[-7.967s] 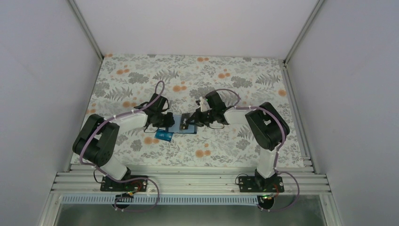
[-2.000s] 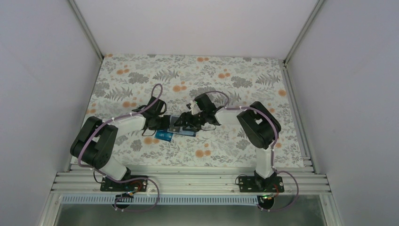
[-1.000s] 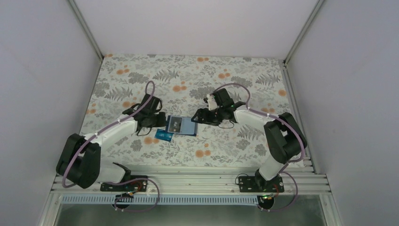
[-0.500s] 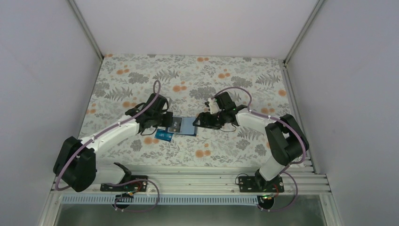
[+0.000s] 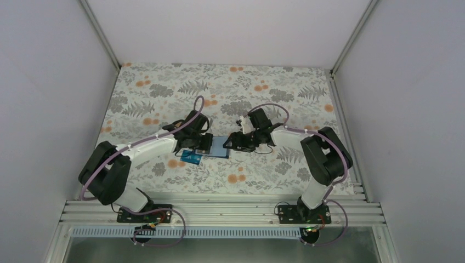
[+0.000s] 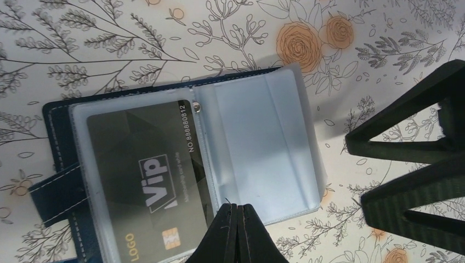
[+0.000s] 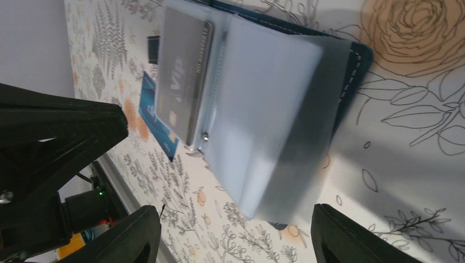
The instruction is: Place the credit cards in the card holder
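The dark navy card holder (image 5: pixel 220 148) lies open on the floral cloth, its clear sleeves facing up (image 6: pixel 257 142). A black credit card (image 6: pixel 137 170) marked VIP sits inside the left sleeve, and the right wrist view shows it too (image 7: pixel 178 66). A teal-blue card (image 5: pixel 191 159) lies on the cloth by the holder's near left corner (image 7: pixel 156 118). My left gripper (image 6: pixel 237 209) is shut with nothing in it, its tips over the holder's near edge by the spine. My right gripper (image 7: pixel 236 233) is open, its fingers straddling the right sleeve's outer edge. Other cards are hidden.
Both arms meet over the holder in the middle of the cloth (image 5: pixel 164 93). The right gripper's black fingers (image 6: pixel 408 145) stand close to the right of the left gripper's tips. White walls (image 5: pixel 49 82) enclose the table, with an aluminium rail (image 5: pixel 219 211) at the near edge.
My left gripper has swung right and come in over the open holder, now shut. The right gripper has shifted slightly left at the holder's right edge, its jaws much wider.
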`<control>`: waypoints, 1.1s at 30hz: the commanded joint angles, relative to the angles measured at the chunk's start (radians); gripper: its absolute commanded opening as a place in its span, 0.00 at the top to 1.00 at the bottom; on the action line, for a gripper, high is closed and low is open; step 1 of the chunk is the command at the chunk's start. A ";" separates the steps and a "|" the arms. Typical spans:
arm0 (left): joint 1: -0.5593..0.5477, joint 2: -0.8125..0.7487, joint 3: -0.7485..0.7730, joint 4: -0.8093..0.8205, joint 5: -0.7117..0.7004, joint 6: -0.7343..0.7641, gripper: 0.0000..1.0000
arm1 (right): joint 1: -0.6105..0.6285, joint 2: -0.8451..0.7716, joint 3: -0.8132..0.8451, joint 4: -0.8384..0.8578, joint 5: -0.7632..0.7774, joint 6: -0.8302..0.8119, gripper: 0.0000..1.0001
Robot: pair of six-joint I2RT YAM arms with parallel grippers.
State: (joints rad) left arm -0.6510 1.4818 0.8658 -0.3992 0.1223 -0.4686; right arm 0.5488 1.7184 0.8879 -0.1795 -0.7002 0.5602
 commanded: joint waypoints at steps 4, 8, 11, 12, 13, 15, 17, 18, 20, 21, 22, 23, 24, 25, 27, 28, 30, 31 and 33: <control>-0.004 0.041 -0.001 0.058 0.036 -0.013 0.98 | -0.007 0.069 0.029 0.031 0.014 -0.007 0.30; -0.004 0.068 -0.005 0.072 0.043 -0.007 0.98 | -0.006 0.110 0.043 0.037 0.016 -0.020 0.28; -0.005 0.084 -0.008 0.086 0.050 -0.007 0.98 | -0.009 0.126 0.057 0.044 0.029 -0.035 0.27; -0.005 0.088 -0.009 0.089 0.051 -0.007 0.98 | -0.011 0.127 0.064 0.044 0.036 -0.041 0.27; -0.004 0.092 -0.010 0.092 0.052 -0.007 0.98 | -0.012 0.128 0.070 0.043 0.047 -0.047 0.27; -0.005 0.103 -0.010 0.096 0.053 -0.007 0.98 | -0.021 0.133 0.089 0.040 0.058 -0.059 0.27; -0.004 0.113 -0.011 0.100 0.053 -0.006 0.97 | -0.029 0.141 0.108 0.036 0.062 -0.074 0.27; -0.004 0.116 -0.012 0.100 0.053 -0.005 0.98 | -0.031 0.143 0.116 0.034 0.062 -0.083 0.27; -0.005 0.120 -0.015 0.102 0.053 -0.004 0.98 | -0.035 0.147 0.132 0.039 0.058 -0.102 0.27; -0.004 0.122 -0.015 0.103 0.053 -0.004 0.98 | -0.037 0.150 0.139 0.041 0.053 -0.111 0.27; -0.004 0.124 -0.016 0.104 0.053 -0.005 0.98 | -0.040 0.153 0.147 0.045 0.046 -0.124 0.27; -0.005 0.126 -0.017 0.105 0.053 -0.005 0.98 | -0.042 0.157 0.153 0.052 0.035 -0.134 0.27; -0.004 0.126 -0.018 0.105 0.053 -0.004 0.98 | -0.044 0.160 0.158 0.058 0.023 -0.143 0.28; -0.005 0.127 -0.016 0.104 0.053 -0.004 0.98 | -0.047 0.165 0.164 0.062 0.012 -0.153 0.28; -0.004 0.128 -0.016 0.102 0.052 -0.004 0.98 | -0.053 0.174 0.174 0.070 -0.008 -0.169 0.28; -0.004 0.129 -0.016 0.102 0.051 -0.003 0.98 | -0.056 0.180 0.176 0.076 -0.019 -0.173 0.29; -0.004 0.129 -0.015 0.099 0.049 -0.004 0.98 | -0.067 0.195 0.183 0.084 -0.047 -0.179 0.30; -0.004 0.128 -0.014 0.098 0.048 -0.003 0.98 | -0.069 0.204 0.185 0.090 -0.061 -0.181 0.30; -0.004 0.128 -0.016 0.096 0.048 -0.004 0.97 | -0.073 0.217 0.191 0.096 -0.077 -0.184 0.30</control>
State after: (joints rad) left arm -0.6529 1.6035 0.8581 -0.3153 0.1688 -0.4755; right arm 0.4923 1.9011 1.0500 -0.1204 -0.7204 0.4156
